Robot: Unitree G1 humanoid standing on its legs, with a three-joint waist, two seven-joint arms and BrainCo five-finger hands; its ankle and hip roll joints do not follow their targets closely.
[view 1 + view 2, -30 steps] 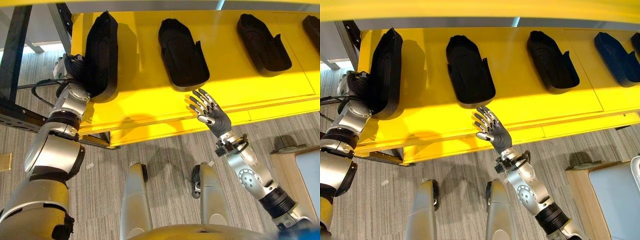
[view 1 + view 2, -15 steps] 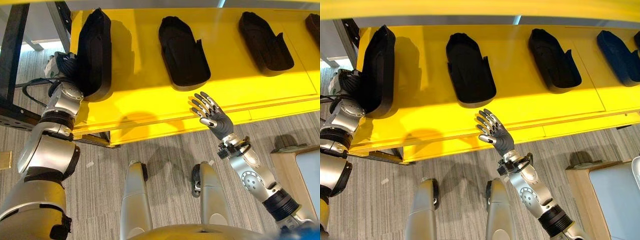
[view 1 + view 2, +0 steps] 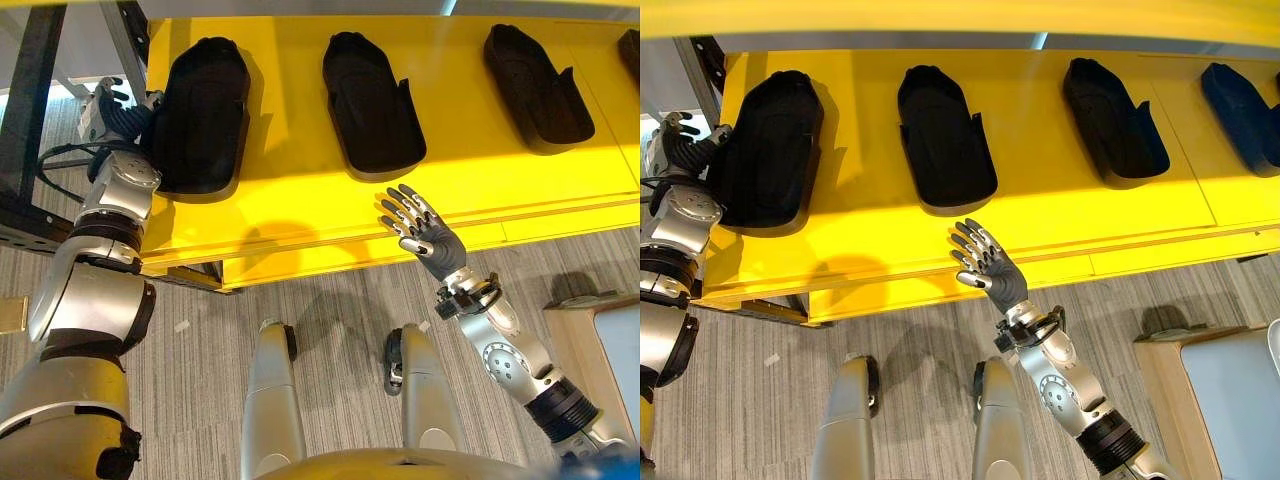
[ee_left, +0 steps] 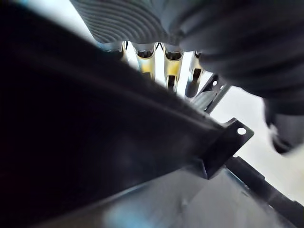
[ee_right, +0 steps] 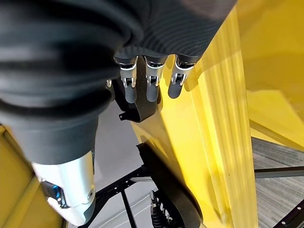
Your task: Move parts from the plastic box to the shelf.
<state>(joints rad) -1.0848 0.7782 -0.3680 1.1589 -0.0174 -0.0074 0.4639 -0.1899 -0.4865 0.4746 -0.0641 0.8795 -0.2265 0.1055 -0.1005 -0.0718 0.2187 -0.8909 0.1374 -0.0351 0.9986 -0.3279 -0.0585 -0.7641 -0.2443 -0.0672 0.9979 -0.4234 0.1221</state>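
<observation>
Four black parts show on the yellow shelf (image 3: 300, 215) in the left eye view, set in a row and well apart: the leftmost part (image 3: 200, 115) lying flat near the shelf's left end, a second part (image 3: 370, 100), a third part (image 3: 540, 85), and a fourth part (image 3: 630, 45) cut off by the edge. In the right eye view that last one looks dark blue rather than black, though it is hard to be sure.

The left robot hand (image 3: 110, 112) is at the shelf's left end, just beside the leftmost part's outer edge; its fingers (image 4: 166, 66) look partly curled, but whether they touch the part I cannot tell.

The right robot hand (image 3: 425, 232) hovers at the shelf's front edge, fingers spread open, holding nothing, below the second part.
</observation>
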